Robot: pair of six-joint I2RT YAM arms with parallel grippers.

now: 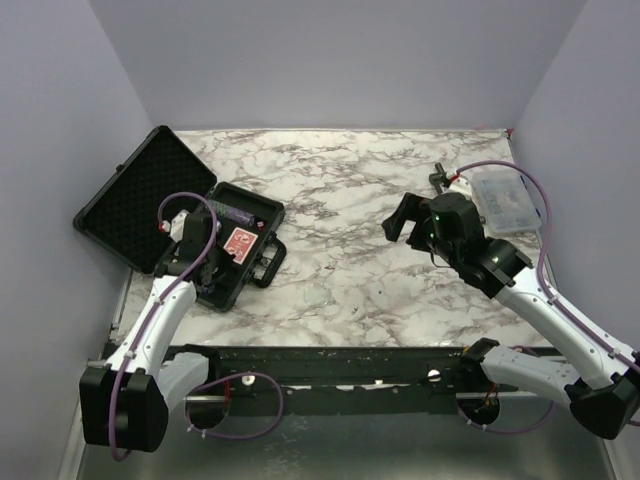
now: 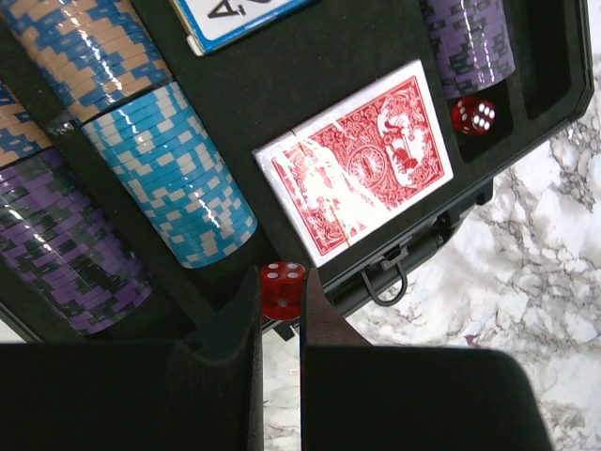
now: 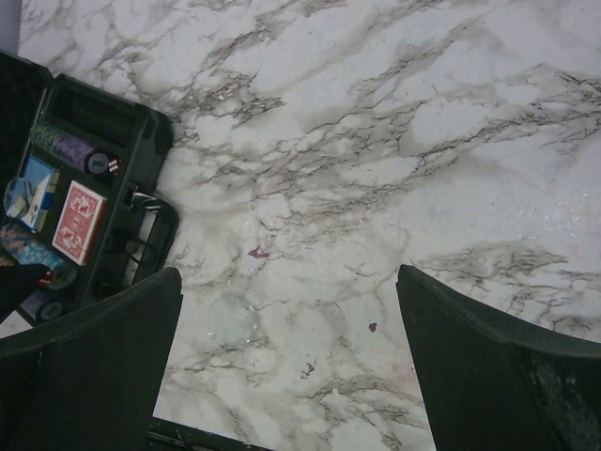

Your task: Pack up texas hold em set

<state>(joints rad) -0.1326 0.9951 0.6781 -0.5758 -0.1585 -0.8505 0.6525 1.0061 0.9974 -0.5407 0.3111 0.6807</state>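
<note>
Left gripper (image 2: 281,301) is clamped on a small red plastic die (image 2: 283,287) over the front rim of the open black hard case (image 2: 357,56), beside the red-backed card deck (image 2: 355,169). Right gripper (image 3: 288,282) is spread wide and holds nothing. Risk: if released here, the die may bounce off the rim onto the white marble table (image 1: 380,260).

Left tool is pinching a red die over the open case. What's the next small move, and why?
Probably lower the held die a little into the gap at the near end of the light-blue chip row, and only then open. The left tool is shut on it near the front edge of the case, by the latch, close to that gap.
</note>
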